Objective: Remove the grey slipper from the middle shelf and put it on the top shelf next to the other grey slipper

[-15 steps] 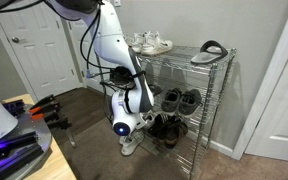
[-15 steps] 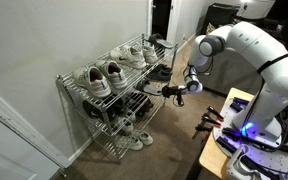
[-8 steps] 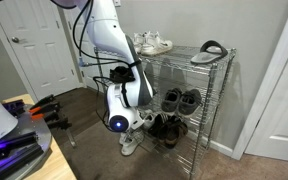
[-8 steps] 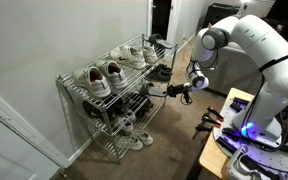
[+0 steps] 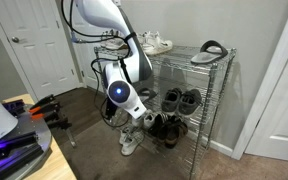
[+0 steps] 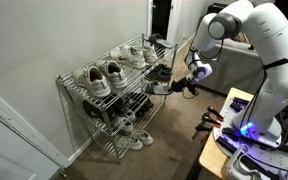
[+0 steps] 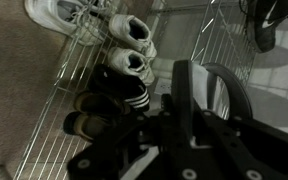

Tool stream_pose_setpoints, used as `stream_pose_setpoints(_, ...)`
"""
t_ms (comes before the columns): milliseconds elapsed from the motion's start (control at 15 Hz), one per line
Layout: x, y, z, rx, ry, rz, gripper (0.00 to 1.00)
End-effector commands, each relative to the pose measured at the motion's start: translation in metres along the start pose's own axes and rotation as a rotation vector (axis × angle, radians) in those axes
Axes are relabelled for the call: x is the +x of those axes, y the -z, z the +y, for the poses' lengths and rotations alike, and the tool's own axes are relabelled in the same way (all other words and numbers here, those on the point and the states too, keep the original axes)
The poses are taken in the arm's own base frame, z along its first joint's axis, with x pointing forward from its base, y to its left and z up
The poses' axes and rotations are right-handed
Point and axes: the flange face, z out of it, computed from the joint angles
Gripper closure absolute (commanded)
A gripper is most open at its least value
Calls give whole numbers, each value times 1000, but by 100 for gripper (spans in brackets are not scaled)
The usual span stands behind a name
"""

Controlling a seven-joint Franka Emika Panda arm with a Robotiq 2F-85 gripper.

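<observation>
My gripper (image 6: pixel 187 85) is shut on the grey slipper (image 6: pixel 162 87) and holds it in the air just in front of the shoe rack, at about the height of the second tier. In the wrist view the slipper's dark sole (image 7: pixel 229 95) stands between the black fingers (image 7: pixel 189 120). The other grey slipper (image 5: pixel 210 50) lies on the top shelf (image 5: pixel 184 58) at its end near the wall. The middle shelf (image 5: pixel 199 112) holds dark shoes. In that exterior view the arm hides most of my gripper and part of the held slipper.
White sneakers (image 5: pixel 152 43) sit on the top shelf; more white sneakers (image 6: pixel 99 78) and dark striped shoes (image 7: pixel 124 90) fill the tiers. White shoes (image 5: pixel 130 143) lie on the floor by the rack. A table with gear (image 5: pixel 24 130) stands nearby; a door (image 5: pixel 39 50) is behind.
The arm has risen and drawn back from the rack. The slipper has come out of the shelves with the gripper and moved slightly up.
</observation>
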Motion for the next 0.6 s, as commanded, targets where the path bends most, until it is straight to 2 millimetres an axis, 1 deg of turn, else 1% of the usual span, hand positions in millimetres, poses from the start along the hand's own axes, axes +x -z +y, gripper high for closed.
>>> stream_pose_setpoints(0,-8,42,-33,-161,-4,25,95)
stream_pose_setpoints(200,-12,64,-55,-230,17,29,94)
stream_pose_setpoints(333,-16,79,-64,-266,16,16,94)
stream_pose_setpoints(533,-24,100,-76,-310,4,-52,94)
